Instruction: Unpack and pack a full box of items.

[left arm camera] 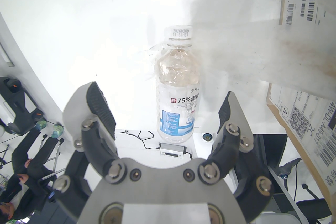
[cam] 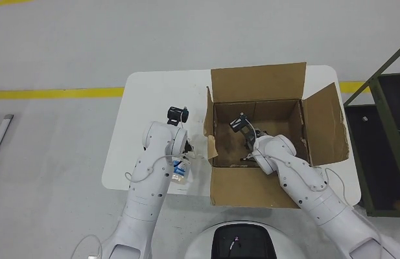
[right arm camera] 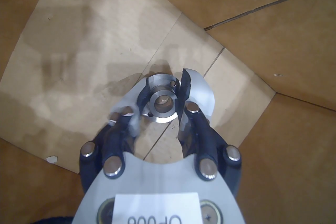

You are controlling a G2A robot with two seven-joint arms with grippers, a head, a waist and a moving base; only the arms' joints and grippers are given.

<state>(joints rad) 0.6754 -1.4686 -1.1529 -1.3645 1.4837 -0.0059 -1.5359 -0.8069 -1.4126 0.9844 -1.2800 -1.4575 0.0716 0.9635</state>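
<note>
Two arms down | left jaws open astride bottle point(left arm camera: 177, 93), lying on white surface point(cam: 148, 103) left of box point(cam: 258, 81) | right jaws part open around metal ring point(right arm camera: 162, 101) on box floor | flaps spread; yellow floor line point(cam: 57, 92) beyond, green rack point(cam: 384, 162) right

Bottle point(cam: 180, 169) left of box point(cam: 258, 83)

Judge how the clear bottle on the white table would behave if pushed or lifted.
The bottle looks round and seems to lie on its side, so a push would probably roll it. Its thin clear plastic likely dents under a hard squeeze. Its smooth sides may be somewhat slippery.
</note>
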